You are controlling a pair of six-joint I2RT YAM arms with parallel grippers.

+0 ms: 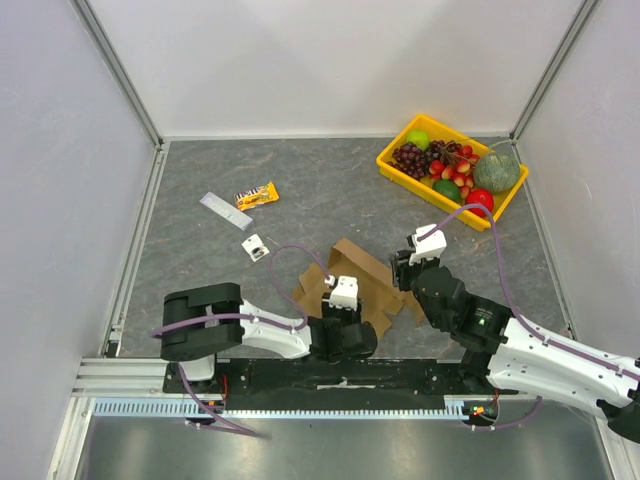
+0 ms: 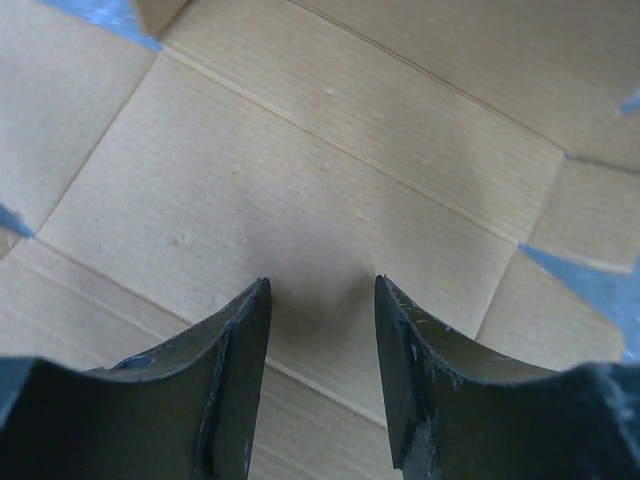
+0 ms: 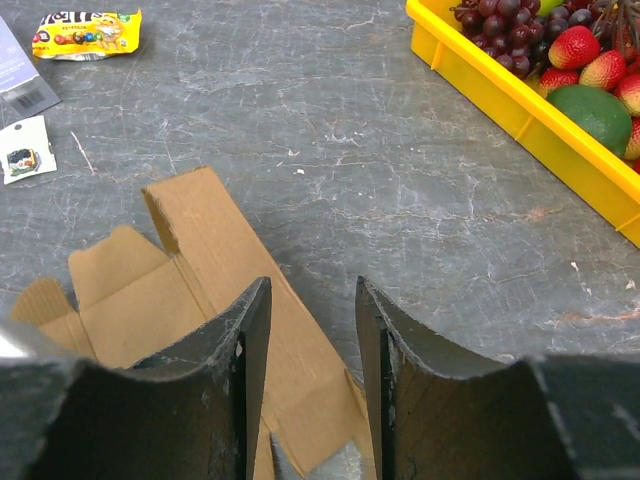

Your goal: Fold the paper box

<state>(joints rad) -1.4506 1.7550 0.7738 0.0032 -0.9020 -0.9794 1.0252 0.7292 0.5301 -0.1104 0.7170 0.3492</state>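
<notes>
The paper box (image 1: 362, 277) is a partly folded brown cardboard sheet with creased flaps, lying on the grey table just ahead of the arm bases. My left gripper (image 1: 341, 293) points down at its middle. In the left wrist view the cardboard panel (image 2: 300, 170) fills the frame and the left gripper (image 2: 322, 286) is open with nothing between its fingers. My right gripper (image 1: 414, 262) is at the sheet's right edge. In the right wrist view it (image 3: 313, 286) is open above a long side flap (image 3: 230, 260), holding nothing.
A yellow tray (image 1: 395, 167) of fruit stands at the back right, also in the right wrist view (image 3: 500, 90). A yellow candy packet (image 1: 256, 196), a grey sachet (image 1: 222, 210) and a small white block (image 1: 256, 247) lie to the left of the box.
</notes>
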